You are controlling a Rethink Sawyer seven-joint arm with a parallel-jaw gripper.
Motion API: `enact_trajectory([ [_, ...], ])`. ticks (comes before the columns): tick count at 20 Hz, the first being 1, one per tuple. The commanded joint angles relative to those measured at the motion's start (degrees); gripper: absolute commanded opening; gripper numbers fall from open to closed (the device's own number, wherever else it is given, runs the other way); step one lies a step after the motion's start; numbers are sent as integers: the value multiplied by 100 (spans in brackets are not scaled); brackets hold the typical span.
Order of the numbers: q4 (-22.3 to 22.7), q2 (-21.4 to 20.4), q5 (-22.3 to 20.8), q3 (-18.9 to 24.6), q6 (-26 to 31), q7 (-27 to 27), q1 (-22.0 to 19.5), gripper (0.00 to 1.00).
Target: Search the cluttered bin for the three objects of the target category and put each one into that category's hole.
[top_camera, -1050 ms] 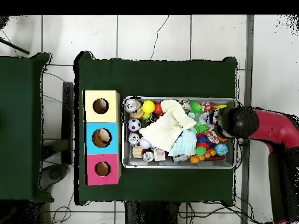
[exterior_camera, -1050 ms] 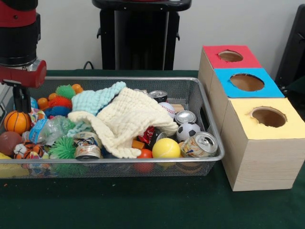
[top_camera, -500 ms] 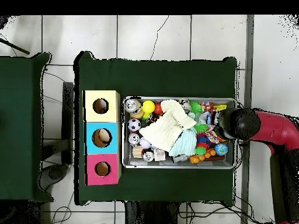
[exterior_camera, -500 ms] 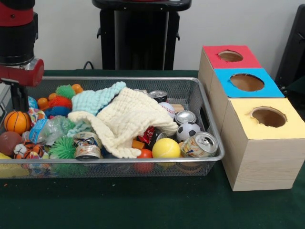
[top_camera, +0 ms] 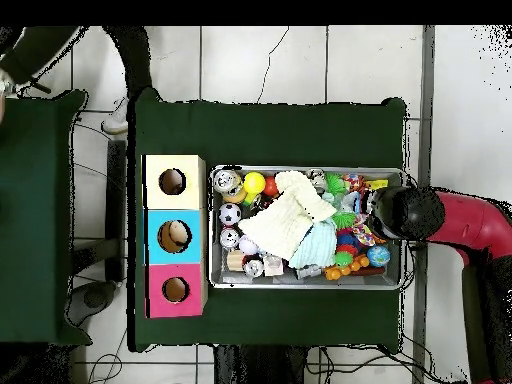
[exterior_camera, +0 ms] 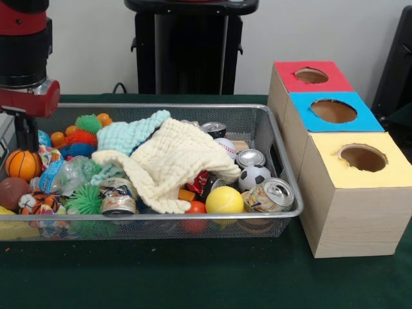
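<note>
A wire mesh bin (exterior_camera: 283, 167) holds a jumble under a cream cloth (exterior_camera: 174, 161) and a teal cloth (exterior_camera: 129, 134). Cans show at the right: a silver can (exterior_camera: 269, 195) on its side, an upright can (exterior_camera: 250, 158) and a dark can (exterior_camera: 214, 129). A yellow ball (exterior_camera: 224, 200), soccer ball (exterior_camera: 255, 176), baseball (exterior_camera: 225, 147) and basketball (exterior_camera: 23, 164) lie among them. My gripper (exterior_camera: 26, 132) hangs over the bin's left end above the basketball, holding nothing I can see. In the overhead view the arm's wrist (top_camera: 408, 212) covers it.
Three wooden boxes stand right of the bin, with holes in a red top (exterior_camera: 311, 76), blue top (exterior_camera: 333, 111) and yellow top (exterior_camera: 362, 158). Green spiky balls (exterior_camera: 88, 122), a plastic bottle (exterior_camera: 67, 174) and a crushed can (exterior_camera: 118, 198) fill the left half. A person's sleeve (top_camera: 35, 55) shows beside the neighbouring table.
The arm edged slightly toward the bin's left end, then held still. A person's sleeve has come into the overhead view's corner. The bin's contents have not moved.
</note>
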Motion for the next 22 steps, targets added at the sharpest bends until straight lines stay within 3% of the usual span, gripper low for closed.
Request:
enact_trajectory([
  [1,432,116,-232,200,-395,-707,-133,0],
  [7,246,224,-253,117,-247,-661,-48,0],
  [22,602,-85,-155,102,-314,-489,-91,0],
])
